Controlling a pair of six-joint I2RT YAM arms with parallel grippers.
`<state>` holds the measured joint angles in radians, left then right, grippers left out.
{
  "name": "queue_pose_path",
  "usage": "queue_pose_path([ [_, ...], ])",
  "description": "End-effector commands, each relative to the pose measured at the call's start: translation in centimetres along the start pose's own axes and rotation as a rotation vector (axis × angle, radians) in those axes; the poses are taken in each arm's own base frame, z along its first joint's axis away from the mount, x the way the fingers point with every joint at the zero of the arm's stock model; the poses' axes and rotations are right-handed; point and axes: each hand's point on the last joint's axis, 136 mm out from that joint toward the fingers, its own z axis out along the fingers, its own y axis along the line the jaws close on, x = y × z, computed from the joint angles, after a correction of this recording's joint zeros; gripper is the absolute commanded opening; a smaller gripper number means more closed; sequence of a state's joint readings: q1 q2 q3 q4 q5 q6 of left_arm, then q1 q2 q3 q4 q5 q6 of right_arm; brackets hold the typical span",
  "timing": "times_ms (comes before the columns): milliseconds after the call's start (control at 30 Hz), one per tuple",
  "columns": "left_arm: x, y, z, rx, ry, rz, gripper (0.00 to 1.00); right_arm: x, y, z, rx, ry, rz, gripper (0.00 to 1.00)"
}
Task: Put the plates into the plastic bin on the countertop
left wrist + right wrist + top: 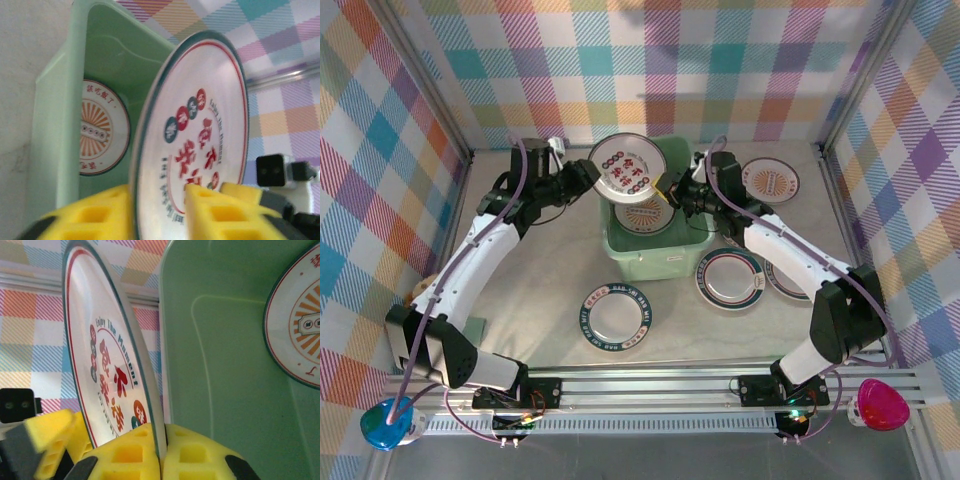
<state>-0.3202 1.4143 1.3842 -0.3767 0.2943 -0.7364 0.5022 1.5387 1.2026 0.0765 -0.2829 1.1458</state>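
Patterned plate is hanging tilted over plastic bin. 1 sunburst plate is lying inside. Right gripper is pinching the patterned plate's rim, jaws narrow. Left gripper is straddling the opposite rim; gripping or slack, cannot tell.

Plastic bin: mint-green, mid-countertop; sunburst plate lying inside; raised plate, teal-rimmed, red characters, tilted on edge above bin's far end; front plate, right plate, far-right plate: flat on countertop.
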Motion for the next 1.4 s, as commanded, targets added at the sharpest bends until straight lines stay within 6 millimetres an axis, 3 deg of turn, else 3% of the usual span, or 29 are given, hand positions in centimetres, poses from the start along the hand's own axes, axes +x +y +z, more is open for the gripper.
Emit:
queue_pose_path([
  [0, -1.9, -3.5, -1.3, 0.058, -0.053, 0.097, 0.49, -2.3, 0.9, -1.9, -0.005, -0.148, 0.006, 0.0],
  [133, -3.4, -3.1, -1.1, 0.03, -0.065, 0.112, 0.61, -3.7, 0.1, -3.4, 0.079, -0.249, 0.011, 0.0],
  [267, -5.0, -2.1, -1.0, 0.025, -0.087, 0.089, 0.64, -4.5, -1.8, -4.1, 0.2, -0.299, 0.024, 0.0],
  [467, -6.1, -0.1, -0.1, 0.002, -0.072, 0.054, 0.64, -3.6, -3.8, -2.0, 0.418, -0.224, 0.012, 0.0],
  [667, -6.3, 2.6, 0.4, -0.04, -0.043, 0.022, 0.64, -3.1, -5.1, 0.3, 0.503, -0.197, 0.068, 0.0],
  [967, -4.8, 5.2, 1.4, -0.108, 0.03, 0.036, 0.64, -1.1, -7.7, 2.6, 0.634, -0.223, 0.147, 0.0],
  [1067, -4.6, 5.4, 1.7, -0.112, 0.041, 0.033, 0.64, -1.2, -9.0, 3.4, 0.66, -0.243, 0.186, 0.0],
  [1367, -4.3, 5.7, 2.0, -0.122, 0.07, 0.054, 0.64, -1.6, -10.3, 6.3, 0.66, -0.258, 0.213, 0.0],
])
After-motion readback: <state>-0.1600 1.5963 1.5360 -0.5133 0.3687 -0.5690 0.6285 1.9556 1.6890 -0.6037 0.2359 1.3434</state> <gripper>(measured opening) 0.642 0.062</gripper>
